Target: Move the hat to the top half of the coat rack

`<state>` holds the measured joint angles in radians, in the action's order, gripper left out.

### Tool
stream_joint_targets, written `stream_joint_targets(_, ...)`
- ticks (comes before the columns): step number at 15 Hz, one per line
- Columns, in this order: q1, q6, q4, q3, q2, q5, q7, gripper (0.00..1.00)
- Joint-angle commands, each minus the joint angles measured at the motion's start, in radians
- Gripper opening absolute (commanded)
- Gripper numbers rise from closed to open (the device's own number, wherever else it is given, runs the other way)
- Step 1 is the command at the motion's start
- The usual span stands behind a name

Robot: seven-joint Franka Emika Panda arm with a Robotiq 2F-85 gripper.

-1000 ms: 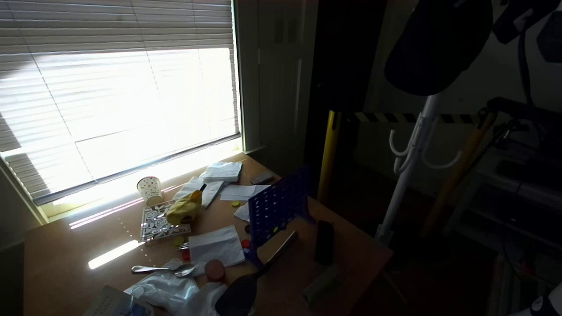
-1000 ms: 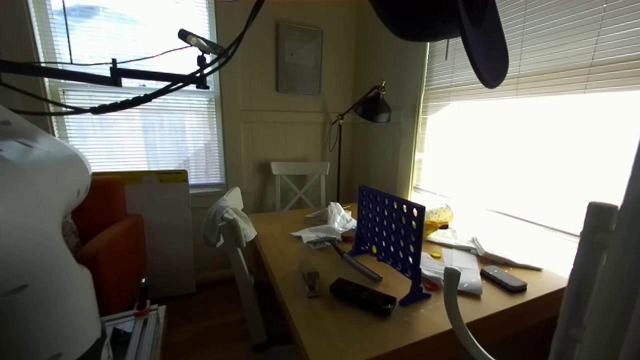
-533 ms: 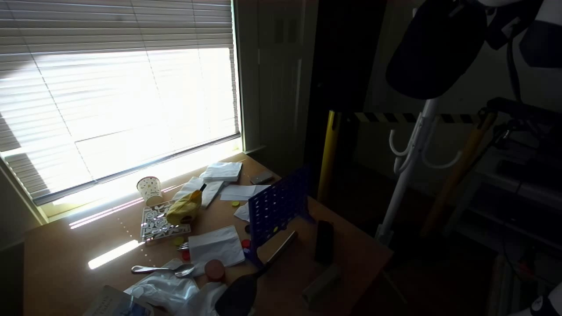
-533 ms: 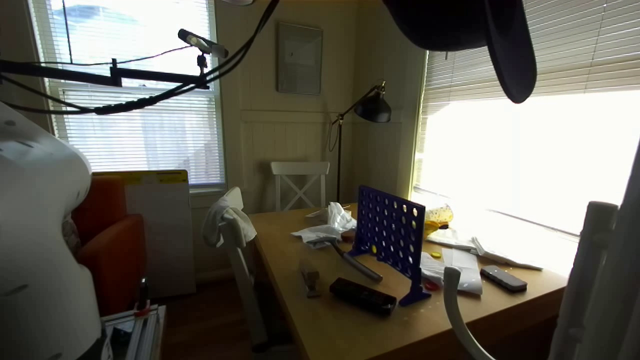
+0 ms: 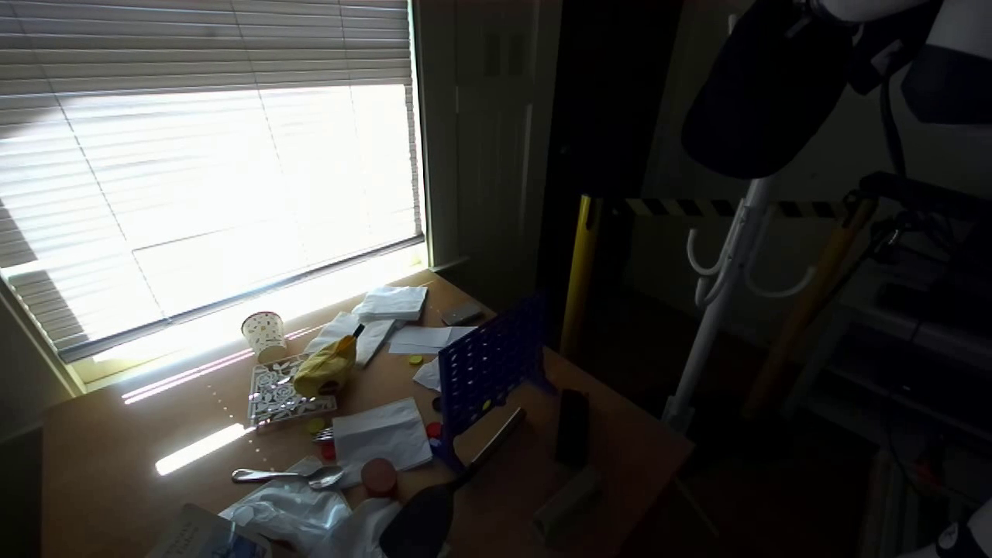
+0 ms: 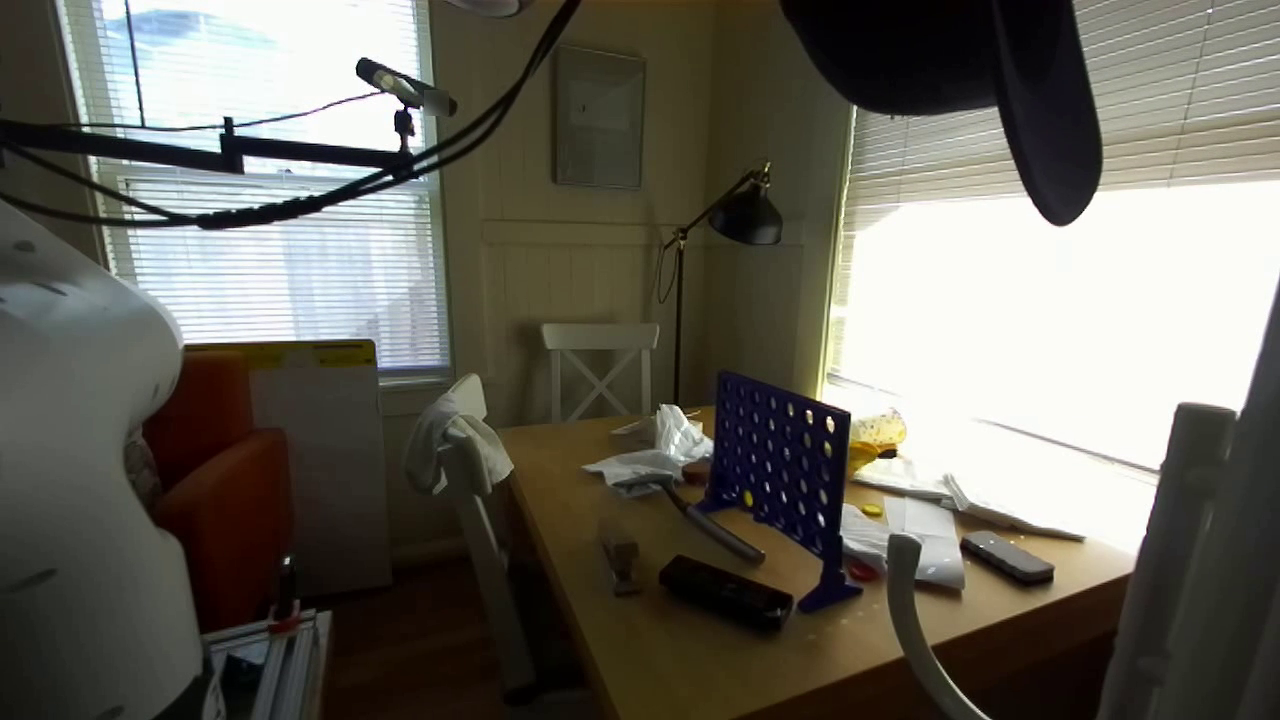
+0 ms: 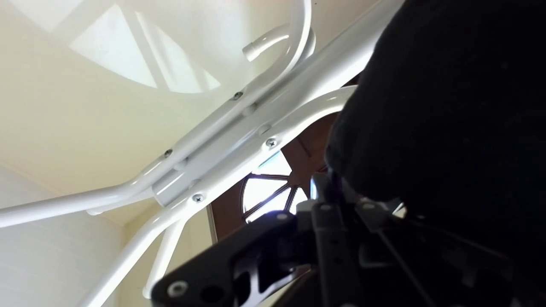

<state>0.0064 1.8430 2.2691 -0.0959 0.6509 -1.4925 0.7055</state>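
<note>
The dark hat (image 5: 763,97) hangs in the air at the top right of an exterior view. It also shows at the top of an exterior view (image 6: 900,55), brim pointing down, and fills the right of the wrist view (image 7: 452,106). My gripper (image 7: 339,192) is shut on the hat's edge. The white coat rack (image 5: 707,349) stands below and behind the hat, which hides part of its upper pole. In the wrist view its pole and curved hooks (image 7: 239,140) lie left of the hat; one hook passes behind it. I cannot tell whether they touch.
A table (image 5: 635,465) holds a blue game grid (image 5: 492,364), papers, a spatula and other clutter. A yellow post (image 5: 580,279) with striped tape stands behind the rack. A rack hook (image 6: 905,600) and pole are close in an exterior view. The arm's cable (image 6: 480,120) hangs nearby.
The hat has moved down in both exterior views, slightly left in an exterior view and right in an exterior view. The arm has come further into view at the top. The hat stays held.
</note>
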Motion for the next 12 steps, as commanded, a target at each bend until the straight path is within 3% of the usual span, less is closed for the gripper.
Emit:
stream_joint_targets(1,0.023,-0.024,-0.033,0.013,-0.039,-0.048,0.037,0.01)
stream_joint_targets(12,0.038,-0.020,-0.011,0.024,-0.021,-0.025,0.014,0.05)
